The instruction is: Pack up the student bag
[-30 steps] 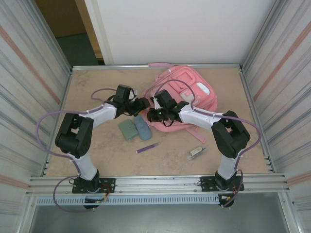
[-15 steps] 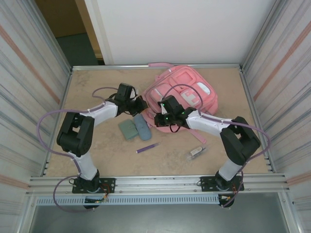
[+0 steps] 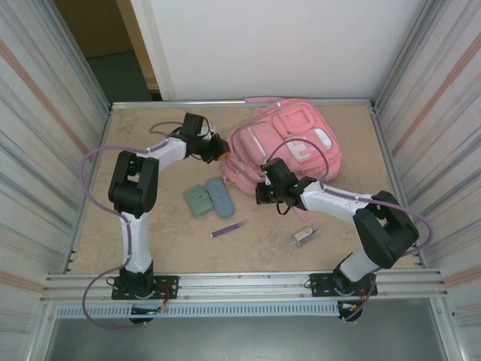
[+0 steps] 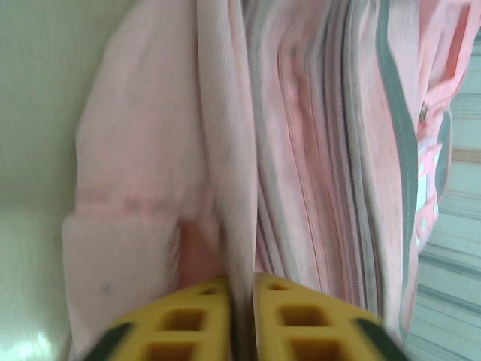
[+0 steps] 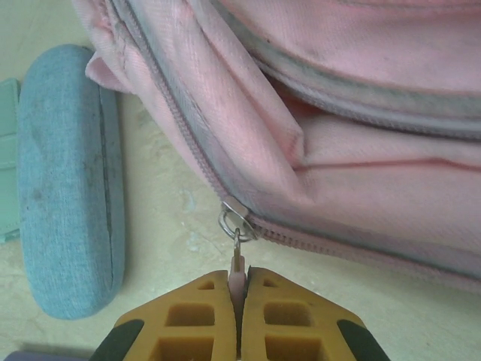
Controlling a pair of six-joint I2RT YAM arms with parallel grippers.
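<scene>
Pink student bag [image 3: 293, 139] in left pincer [image 4: 242, 286], right pincer [image 5: 239, 280]; arms bent, low.

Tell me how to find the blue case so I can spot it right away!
Start at the big pink student bag at the back of the table. Two small cases lie side by side near its front-left corner, and the blue-grey case is the one closer to the bag. It is a rounded, cloth-covered oval, while the green case beside it is squarer.

beige tabletop [image 3: 180, 256], ribbed metal walls [image 3: 45, 150], white back panel [image 3: 285, 45]
</scene>
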